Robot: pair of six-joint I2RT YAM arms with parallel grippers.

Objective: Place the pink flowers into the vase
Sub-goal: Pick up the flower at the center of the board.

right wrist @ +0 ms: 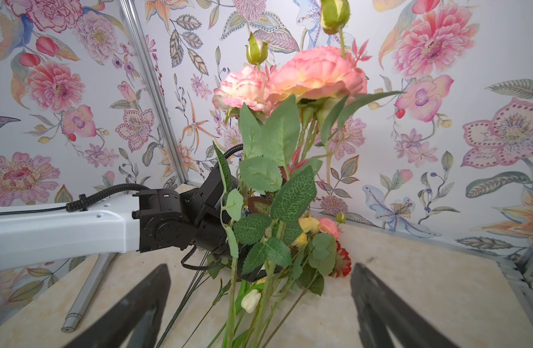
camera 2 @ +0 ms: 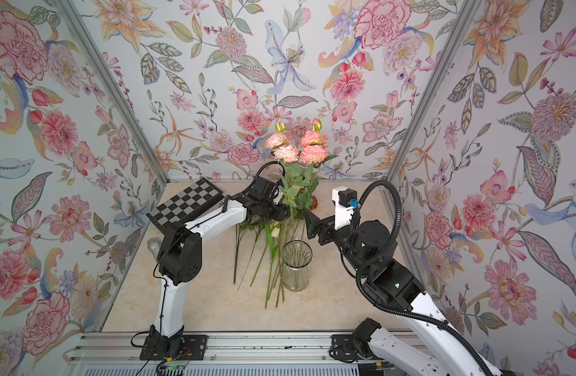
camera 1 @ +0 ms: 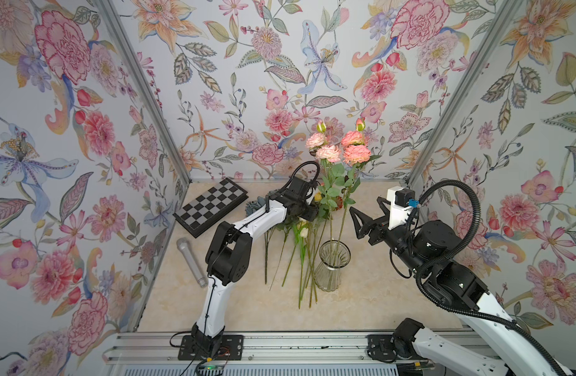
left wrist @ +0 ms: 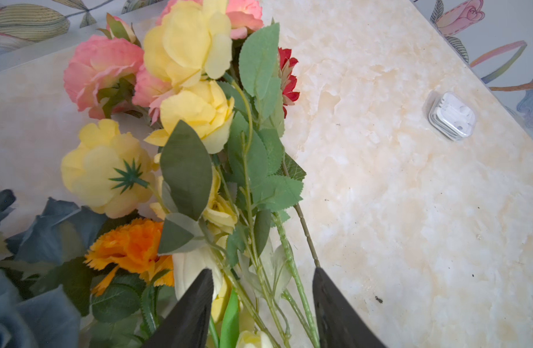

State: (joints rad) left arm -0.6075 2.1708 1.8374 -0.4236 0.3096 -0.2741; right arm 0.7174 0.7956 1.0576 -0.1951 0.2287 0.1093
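Two sprays of pink flowers point(camera 1: 342, 148) stand upright in the clear ribbed vase point(camera 1: 327, 276), which shows in both top views. More pink flowers point(left wrist: 99, 69) lie on the table in a mixed pile. My left gripper point(left wrist: 262, 277) hangs low over that pile. Its jaws stand apart, with several green stems between them and a gap to each finger. My right gripper point(camera 1: 365, 205) is wide open just right of the standing stems and holds nothing. In the right wrist view its fingers point(right wrist: 138, 301) frame the upright pink flowers point(right wrist: 316, 72).
The pile holds yellow blooms point(left wrist: 187, 39), an orange bloom point(left wrist: 132, 247), a red one point(left wrist: 288, 78) and dusty-blue flowers point(left wrist: 33, 241). A folded chessboard point(camera 1: 211, 205) and a grey microphone point(camera 1: 192, 260) lie at the left. A small white case point(left wrist: 452, 116) lies near the table edge.
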